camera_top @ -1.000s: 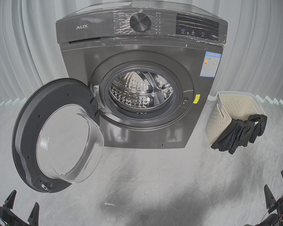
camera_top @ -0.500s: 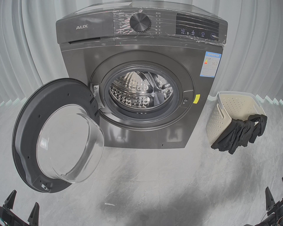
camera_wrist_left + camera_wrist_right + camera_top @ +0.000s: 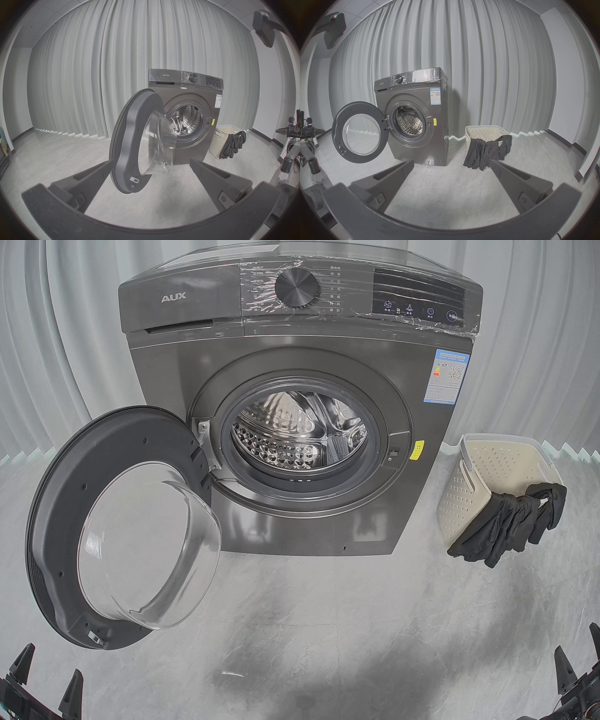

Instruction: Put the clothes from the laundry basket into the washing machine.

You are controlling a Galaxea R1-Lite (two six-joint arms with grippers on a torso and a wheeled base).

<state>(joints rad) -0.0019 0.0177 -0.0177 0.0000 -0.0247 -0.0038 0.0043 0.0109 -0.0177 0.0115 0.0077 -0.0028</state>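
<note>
A grey front-loading washing machine (image 3: 300,396) stands ahead with its round door (image 3: 119,527) swung wide to the left and its steel drum (image 3: 300,430) bare. To its right sits a cream laundry basket (image 3: 494,471) with dark clothes (image 3: 509,521) draped over its front rim and hanging to the floor. My left gripper (image 3: 47,674) is low at the front left, open and holding nothing. My right gripper (image 3: 578,655) is low at the front right, open too, well short of the basket. The same dark clothes (image 3: 487,150) show in the right wrist view, between the open fingers (image 3: 518,184).
Pale grey floor (image 3: 337,621) lies open between me and the machine. White pleated curtains (image 3: 56,352) line the walls behind. The open door juts out into the left half of the floor space.
My right gripper has shifted slightly, lower and a little left at the frame's corner. The machine, the basket, the clothes and the left gripper are as before.
</note>
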